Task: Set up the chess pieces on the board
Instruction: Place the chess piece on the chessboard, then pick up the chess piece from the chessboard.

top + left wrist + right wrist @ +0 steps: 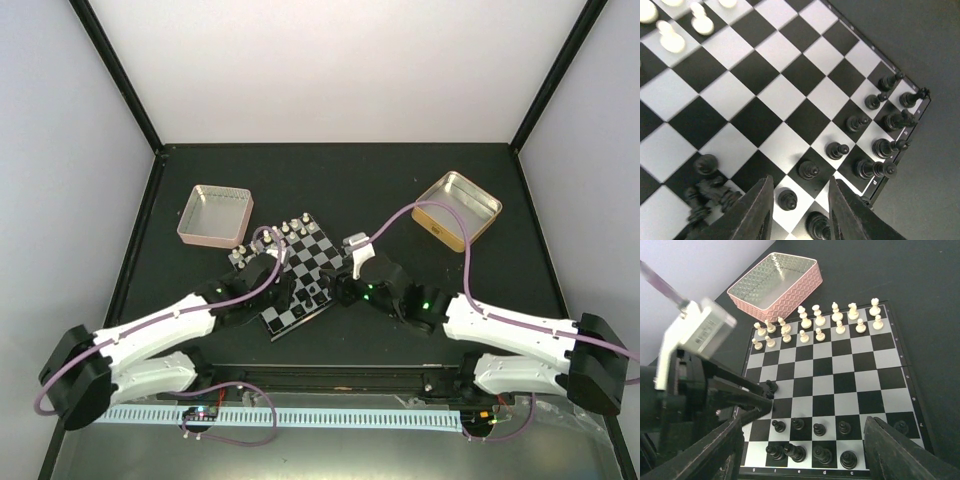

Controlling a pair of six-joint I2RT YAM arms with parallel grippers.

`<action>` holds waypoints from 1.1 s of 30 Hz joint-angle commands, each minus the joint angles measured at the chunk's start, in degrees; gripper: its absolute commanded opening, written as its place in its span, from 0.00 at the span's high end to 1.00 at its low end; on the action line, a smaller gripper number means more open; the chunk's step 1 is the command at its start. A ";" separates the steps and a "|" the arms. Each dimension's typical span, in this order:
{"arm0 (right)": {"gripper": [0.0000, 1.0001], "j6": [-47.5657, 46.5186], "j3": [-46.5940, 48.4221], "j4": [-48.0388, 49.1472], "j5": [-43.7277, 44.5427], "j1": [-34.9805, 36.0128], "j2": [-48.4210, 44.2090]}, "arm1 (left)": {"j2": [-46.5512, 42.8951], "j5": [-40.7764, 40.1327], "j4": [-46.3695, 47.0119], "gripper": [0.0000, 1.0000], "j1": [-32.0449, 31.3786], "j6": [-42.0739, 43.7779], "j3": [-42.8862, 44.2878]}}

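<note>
The board (305,262) lies mid-table at an angle. White chess pieces (820,322) fill its two far rows. Black chess pieces (819,429) stand in its two near rows. My left gripper (800,182) hangs open just over the board's near left part. A black pawn (787,199) stands upright on a light square between its fingers, touching neither. A small cluster of black pieces (710,192) sits just left of that gripper, some leaning. My right gripper (804,422) is wide open above the near black rows and holds nothing.
A pink tin (214,214) stands open at the board's far left corner. A gold tin (458,208) sits at the back right. The two grippers (315,290) are close together over the board's near edge. Dark tabletop (920,45) surrounds the board.
</note>
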 commanded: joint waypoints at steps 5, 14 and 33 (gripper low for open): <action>0.32 -3.78 9.90 -5.55 -9.63 -0.28 13.10 | -14.50 -9.77 -7.85 0.57 3.03 -3.69 0.18; 0.36 -3.76 24.60 -12.09 -13.93 -0.19 30.87 | -32.28 -15.48 -21.78 0.39 7.32 -6.75 3.62; 0.57 -4.16 47.24 -22.06 -7.98 0.43 55.26 | -45.50 -19.15 -34.40 0.17 7.55 -1.72 12.59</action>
